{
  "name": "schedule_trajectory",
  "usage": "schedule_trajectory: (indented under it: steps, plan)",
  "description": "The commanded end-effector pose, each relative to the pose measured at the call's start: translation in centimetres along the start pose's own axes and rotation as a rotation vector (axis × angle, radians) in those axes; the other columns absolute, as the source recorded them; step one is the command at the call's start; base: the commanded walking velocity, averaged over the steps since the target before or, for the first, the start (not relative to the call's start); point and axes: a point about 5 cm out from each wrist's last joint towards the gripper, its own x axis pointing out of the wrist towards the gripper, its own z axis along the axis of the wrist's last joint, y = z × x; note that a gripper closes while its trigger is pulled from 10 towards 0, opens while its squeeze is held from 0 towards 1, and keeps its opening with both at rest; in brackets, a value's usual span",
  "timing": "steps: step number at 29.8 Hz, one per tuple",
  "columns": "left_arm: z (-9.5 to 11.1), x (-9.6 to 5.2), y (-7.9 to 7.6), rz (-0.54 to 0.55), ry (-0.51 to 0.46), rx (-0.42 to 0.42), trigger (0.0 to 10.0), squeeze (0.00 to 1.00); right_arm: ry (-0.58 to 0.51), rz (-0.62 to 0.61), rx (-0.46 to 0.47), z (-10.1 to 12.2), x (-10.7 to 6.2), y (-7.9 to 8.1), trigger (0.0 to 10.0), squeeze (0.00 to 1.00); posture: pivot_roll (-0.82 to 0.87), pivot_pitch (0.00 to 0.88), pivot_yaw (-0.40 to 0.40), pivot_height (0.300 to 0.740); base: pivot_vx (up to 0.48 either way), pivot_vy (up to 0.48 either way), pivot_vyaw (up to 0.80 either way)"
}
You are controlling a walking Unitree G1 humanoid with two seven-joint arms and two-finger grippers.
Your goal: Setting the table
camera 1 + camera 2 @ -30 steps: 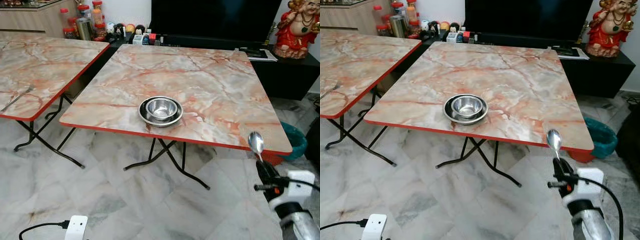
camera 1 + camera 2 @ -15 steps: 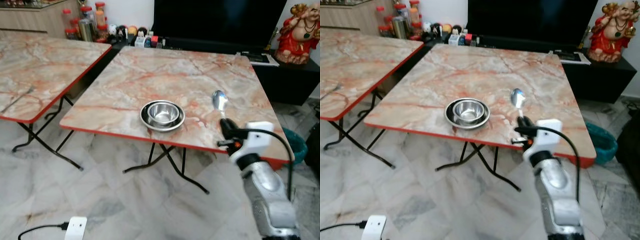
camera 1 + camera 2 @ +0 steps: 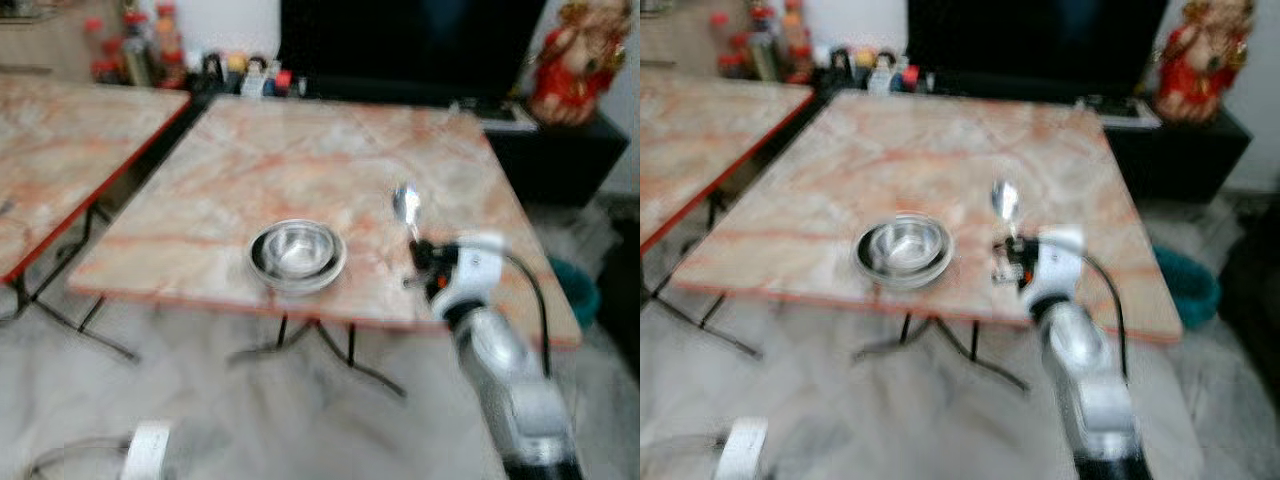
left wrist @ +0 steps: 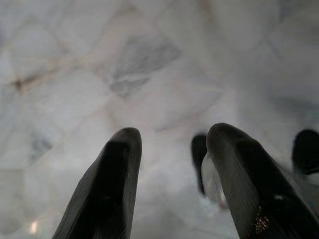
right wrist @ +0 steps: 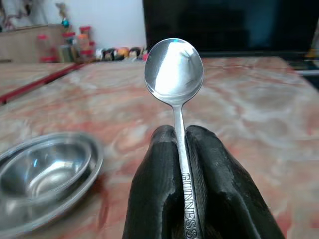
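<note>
While clamped tight, right gripper [image 5: 180,149] holds spoon [image 5: 174,74] upright.

Motion blur is smearing both head views under even indoor light. The spoon [image 5: 174,70] is catching bright glare; the bowl [image 5: 42,174] beside it is sitting out of focus.

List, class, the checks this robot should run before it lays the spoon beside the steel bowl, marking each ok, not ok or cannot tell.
1. Grip: right gripper shut on the spoon handle, bowl end up: ok.
2. Position: spoon is over the table, right of the bowl: ok.
3. Landing spot right of the plate under the bowl looks bare: ok.
4. Height of spoon above the tabletop: cannot tell.
5. Head views are blurred: not ok; steady first.
6. Left gripper open, pointing at the floor, away from the table: ok.
</note>
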Motion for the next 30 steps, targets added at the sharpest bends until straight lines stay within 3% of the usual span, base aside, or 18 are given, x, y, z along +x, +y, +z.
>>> schedule_trajectory:
  steps: [1,13,21,23,30]
  plan:
    - [-0.5,-0.1,1.3,0.035,0.021,0.013,10.0,0.00,-0.033,0.035,0.011,1.1,0.4,1.3,10.0,0.00,-0.02,0.007,-0.042,0.740,0.345,0.000,0.00]
    - [-0.4,-0.1,1.2,0.033,0.020,0.016,10.0,0.00,0.051,0.006,0.021,0.4,0.7,1.9,10.0,0.00,-0.02,0.007,-0.039,0.740,0.312,0.000,0.00]
    - [-0.3,-0.1,1.2,0.033,0.021,0.019,10.0,0.00,0.195,-0.096,0.140,-0.9,1.0,2.3,10.0,0.00,-0.02,0.009,-0.037,0.740,0.000,0.000,0.00]
    - [-0.3,-0.1,1.2,0.032,0.020,0.019,10.0,0.00,0.238,-0.114,0.151,-0.8,1.1,3.0,10.0,0.00,-0.02,0.013,-0.036,0.740,0.000,0.000,0.00]
    - [-0.2,-0.1,1.1,0.030,0.021,0.026,10.0,0.00,0.270,-0.126,0.176,-0.4,1.1,4.2,10.0,0.00,-0.03,0.011,-0.031,0.740,0.000,0.000,0.00]
